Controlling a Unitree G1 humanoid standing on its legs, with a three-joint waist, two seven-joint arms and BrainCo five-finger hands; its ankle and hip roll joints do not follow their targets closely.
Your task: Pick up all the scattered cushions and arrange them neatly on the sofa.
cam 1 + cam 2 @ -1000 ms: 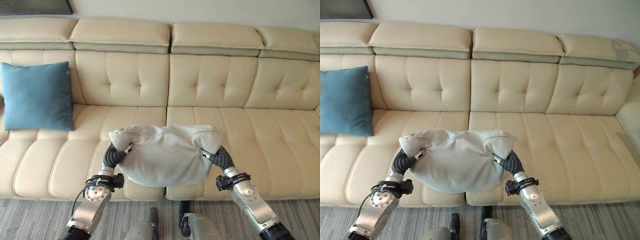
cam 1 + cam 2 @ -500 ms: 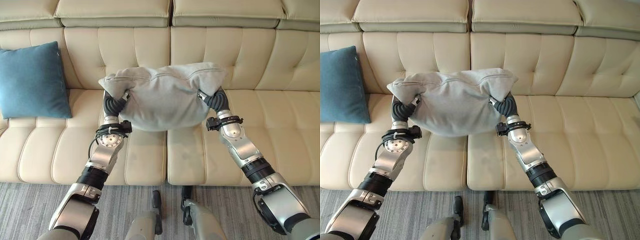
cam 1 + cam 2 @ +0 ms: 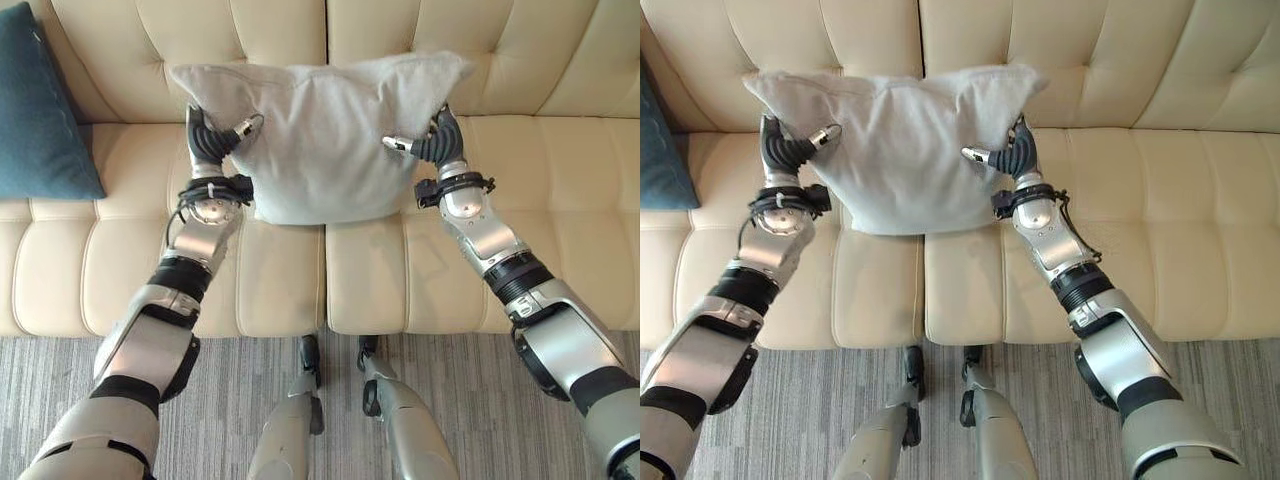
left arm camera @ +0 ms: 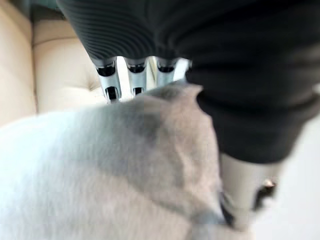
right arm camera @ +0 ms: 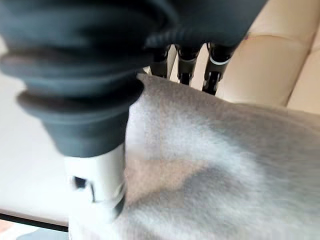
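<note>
From the left eye view, I see both hands releasing a grey cushion [image 3: 330, 135] upright against the cream sofa [image 3: 560, 250] backrest, its lower edge on the seat near the middle seam. My left hand [image 3: 215, 140] is opening at the cushion's left side with the thumb laid across the front; my right hand [image 3: 425, 145] does the same on the right. A second ago the cushion hung low over the seat's front edge; it has since been carried back to the backrest. A blue cushion [image 3: 40, 110] leans at the far left of the sofa, well apart.

The right eye view shows the same pose: grey cushion standing, one hand opening at each side.

In the left wrist view, the fingers [image 4: 120, 82] pass behind the grey fabric, opening around it with the thumb in front.

In the right wrist view, the fingers [image 5: 187, 62] likewise curl behind the cushion.

I judge placement nearly done; letting go has begun.
</note>
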